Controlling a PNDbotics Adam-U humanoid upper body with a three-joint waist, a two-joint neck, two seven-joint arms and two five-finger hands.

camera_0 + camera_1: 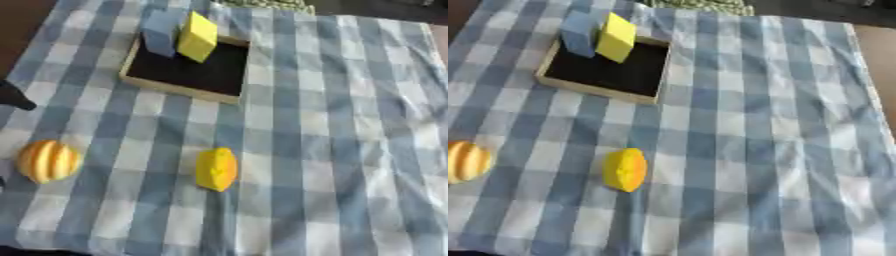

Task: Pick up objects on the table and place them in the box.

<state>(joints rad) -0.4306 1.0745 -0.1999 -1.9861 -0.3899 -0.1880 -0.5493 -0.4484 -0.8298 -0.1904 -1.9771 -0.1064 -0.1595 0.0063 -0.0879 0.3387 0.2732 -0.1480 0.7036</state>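
Box [149, 84], upper left: blue block [160, 33] and yellow block [198, 36] leaning inside. Lemon [216, 169] and ribbed gourd [48, 160] sitting lower left on checked cloth [350, 150]. I am showing something dark at left edge [13, 96]; cannot tell my hand's state.

There is one box [179, 86], shallow, with a light wooden rim and a black floor, near the far left corner of the table. Two blocks stand in it, at its far left corner: one blue block [160, 34] and one yellow block [198, 36], side by side and touching. Two round things lie on the checked cloth [350, 150]: one striped orange ball [48, 160] by the left edge and one yellow lemon-like thing [216, 169] toward the near edge.
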